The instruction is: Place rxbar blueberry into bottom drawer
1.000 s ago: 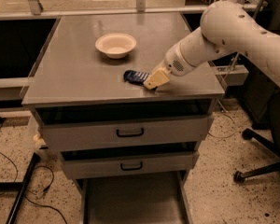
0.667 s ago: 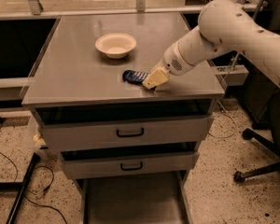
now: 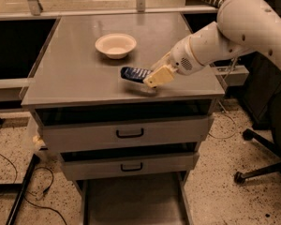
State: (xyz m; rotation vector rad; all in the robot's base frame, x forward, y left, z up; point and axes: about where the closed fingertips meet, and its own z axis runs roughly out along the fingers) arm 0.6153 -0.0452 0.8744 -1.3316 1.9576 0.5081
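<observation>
The rxbar blueberry (image 3: 132, 73), a dark blue wrapper with pale stripes, is at the front middle of the grey cabinet top (image 3: 75, 74). My gripper (image 3: 152, 78) reaches in from the right and is shut on the bar's right end. The bar sits a little above the surface, with a shadow under it. The bottom drawer (image 3: 131, 200) is pulled out at floor level below the cabinet, a flat grey tray with low side rails.
A white bowl (image 3: 115, 45) stands behind the bar on the cabinet top. Two grey drawers with black handles (image 3: 129, 133) (image 3: 131, 167) are slightly ajar. An office chair base (image 3: 264, 163) is on the right, and cables (image 3: 18, 182) lie on the floor at the left.
The bar's left end has risen slightly off the cabinet top in my gripper. The arm has moved up and sideways a little.
</observation>
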